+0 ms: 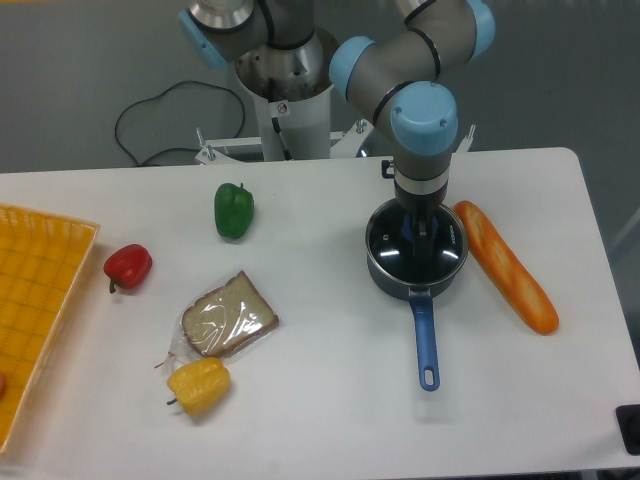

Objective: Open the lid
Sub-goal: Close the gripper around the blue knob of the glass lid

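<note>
The white surface [320, 400] is filling most of the view, carrying everything else. The robot arm [400, 70] is reaching down from its grey and blue joints at the back, and its wrist is pointing straight down over the right half of the surface. A yellow basket [35, 300] is sitting at the far left edge, partly cut off by the frame.

The dark blue saucepan [425, 345] is standing right of centre, with its long handle pointing toward the near edge. The lid [385, 250] is sitting flat on the saucepan, its thin silver rim lining up with the pan's rim and its glass reflecting the lights. The gripper [417, 232] is hanging directly over the middle of the lid, its dark fingers reaching down to where the blue knob is showing; whether they are closed on the knob or merely standing beside it cannot be told from this angle.

A long orange baguette [506, 267] is lying diagonally just beside the saucepan on its right. A wrapped slice of bread [228, 315] is lying left of centre, and a yellow pepper [199, 386] is resting near it, closer to the front. A green pepper [233, 210] is standing further back, and a red pepper [128, 266] is sitting near the basket.
</note>
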`<state>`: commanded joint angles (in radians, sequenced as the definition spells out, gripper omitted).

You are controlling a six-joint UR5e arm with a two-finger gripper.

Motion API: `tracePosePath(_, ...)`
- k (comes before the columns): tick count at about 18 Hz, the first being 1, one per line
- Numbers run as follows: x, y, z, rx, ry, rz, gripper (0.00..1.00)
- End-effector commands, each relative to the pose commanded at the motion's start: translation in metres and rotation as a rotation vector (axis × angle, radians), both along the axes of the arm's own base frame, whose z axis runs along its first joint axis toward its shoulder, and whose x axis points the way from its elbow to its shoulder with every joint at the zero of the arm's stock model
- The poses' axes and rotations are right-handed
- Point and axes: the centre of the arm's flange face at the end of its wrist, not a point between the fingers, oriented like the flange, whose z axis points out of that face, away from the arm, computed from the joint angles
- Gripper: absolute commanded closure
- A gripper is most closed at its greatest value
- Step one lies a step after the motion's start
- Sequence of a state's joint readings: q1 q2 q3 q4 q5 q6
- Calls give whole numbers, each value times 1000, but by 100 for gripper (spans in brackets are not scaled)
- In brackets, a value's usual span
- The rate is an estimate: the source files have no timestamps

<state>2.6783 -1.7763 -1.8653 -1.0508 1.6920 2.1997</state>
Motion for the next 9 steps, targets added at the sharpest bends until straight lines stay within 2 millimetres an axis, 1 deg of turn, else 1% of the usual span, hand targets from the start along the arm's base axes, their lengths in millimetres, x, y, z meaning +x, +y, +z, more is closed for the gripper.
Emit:
tracePosePath(4,-1,1,0,1,-1,1,4)
tracePosePath(9,-3,4,2,5,6,4,15)
